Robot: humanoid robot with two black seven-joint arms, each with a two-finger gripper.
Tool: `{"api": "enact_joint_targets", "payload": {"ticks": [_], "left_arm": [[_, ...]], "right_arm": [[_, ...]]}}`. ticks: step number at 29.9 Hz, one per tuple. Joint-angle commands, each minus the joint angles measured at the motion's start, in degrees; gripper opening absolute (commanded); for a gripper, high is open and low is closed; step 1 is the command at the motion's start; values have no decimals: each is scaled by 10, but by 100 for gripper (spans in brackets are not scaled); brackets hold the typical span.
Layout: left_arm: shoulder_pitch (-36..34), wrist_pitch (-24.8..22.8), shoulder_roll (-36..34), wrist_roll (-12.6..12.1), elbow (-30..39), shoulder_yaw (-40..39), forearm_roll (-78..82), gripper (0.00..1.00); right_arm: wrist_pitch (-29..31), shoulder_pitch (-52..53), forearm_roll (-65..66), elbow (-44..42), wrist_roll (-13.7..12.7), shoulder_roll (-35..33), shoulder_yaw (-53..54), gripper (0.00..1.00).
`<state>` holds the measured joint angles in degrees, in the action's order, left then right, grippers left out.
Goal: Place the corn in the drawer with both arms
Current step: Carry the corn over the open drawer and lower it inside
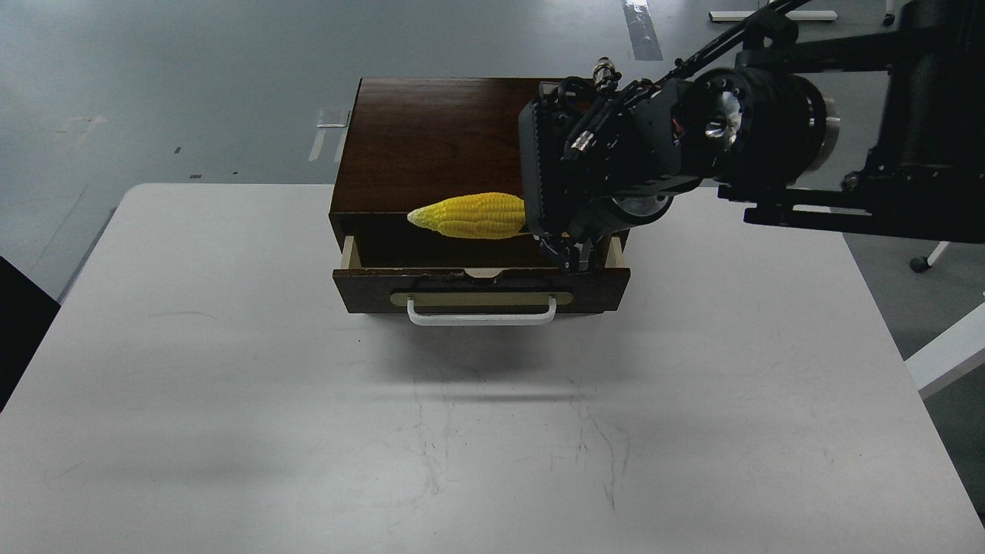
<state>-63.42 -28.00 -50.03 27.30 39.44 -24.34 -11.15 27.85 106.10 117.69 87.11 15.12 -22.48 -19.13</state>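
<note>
The yellow corn hangs level over the open drawer, its pointed end to the left. My right gripper is shut on the corn's thick right end and points down over the drawer's right side. The drawer is pulled out a little from the dark brown cabinet; its white handle faces me. My right arm comes in from the upper right and covers the cabinet's right top. My left gripper is out of view.
The cabinet stands at the back middle of a white table. A dark shape sits at the left edge. White furniture legs stand off the table's right side.
</note>
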Motion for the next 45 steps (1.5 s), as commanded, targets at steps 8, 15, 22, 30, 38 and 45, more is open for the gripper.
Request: {"api": "enact_joint_targets", "payload": {"ticks": [8,15,22,30,38,45], "left_arm": [[2,0,-3,0,-1,0,0,98],[2,0,-3,-1,-1,0,0,98],[3,0,-2,-1,-1,1,0,98],[2,0,-3,-1,-1,1,0,98],[3,0,-2,-1,-2,1,0,98],[3,0,-2,-1,-2,1,0,98]], "right_arm": [[-1,-23,-1,-8,-1,1,4,24],[-1,-29,-2,-12,-4,2,4,37],[-1,-29,-4,-11,-4,2,4,47],[-1,-29,-4,-11,-4,2,4,51],[-1,-28,-4,-12,-4,1,4,60],[0,-27,-4,-11,-5,1,4,83]]}}
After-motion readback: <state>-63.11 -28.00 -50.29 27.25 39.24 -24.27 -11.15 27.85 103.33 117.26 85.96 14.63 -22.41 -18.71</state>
